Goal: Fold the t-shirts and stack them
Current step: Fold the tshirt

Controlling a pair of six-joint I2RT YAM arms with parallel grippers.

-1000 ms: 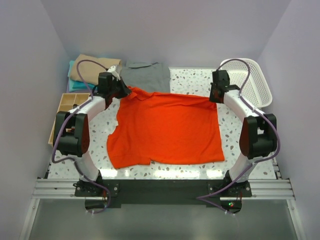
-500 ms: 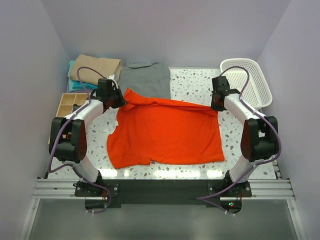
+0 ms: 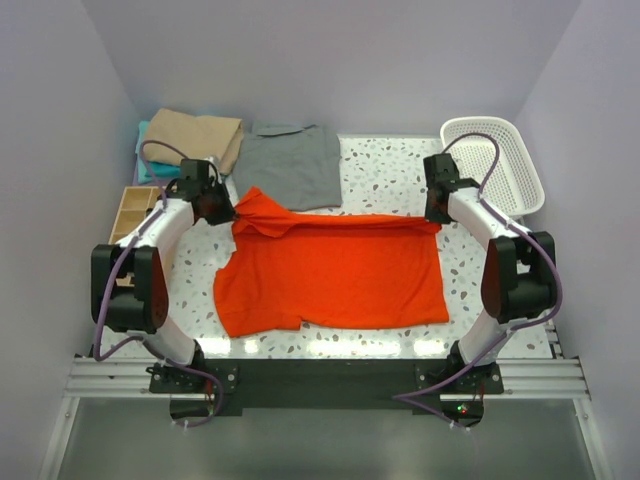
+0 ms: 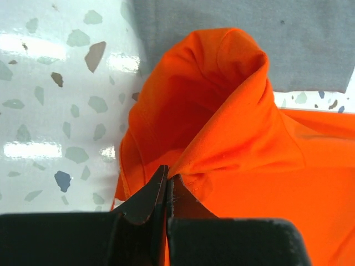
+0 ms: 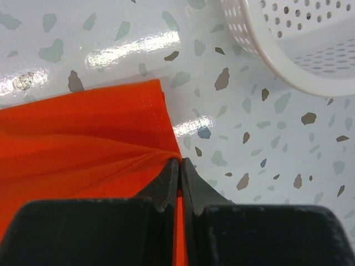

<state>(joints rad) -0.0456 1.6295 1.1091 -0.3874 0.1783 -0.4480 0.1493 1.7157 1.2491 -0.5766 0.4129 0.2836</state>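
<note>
The orange-red t-shirt (image 3: 335, 270) lies spread on the table, its far edge pulled taut between both grippers. My left gripper (image 3: 228, 212) is shut on the shirt's far left corner, where the cloth (image 4: 222, 127) bunches into a raised fold. My right gripper (image 3: 437, 213) is shut on the far right corner (image 5: 111, 144). The grey t-shirt (image 3: 290, 165) lies flat at the back, also in the left wrist view (image 4: 249, 39). The folded tan shirt (image 3: 195, 135) sits on the teal one (image 3: 145, 170) at the back left.
A white mesh basket (image 3: 495, 165) stands at the back right, close to my right gripper, its wall in the right wrist view (image 5: 288, 39). A wooden compartment tray (image 3: 135, 215) lies at the left edge. Walls enclose the table on three sides.
Both grippers have drawn the shirt's far edge toward the near side. The left gripper has also moved left. The orange shirt still overlaps the grey shirt.
</note>
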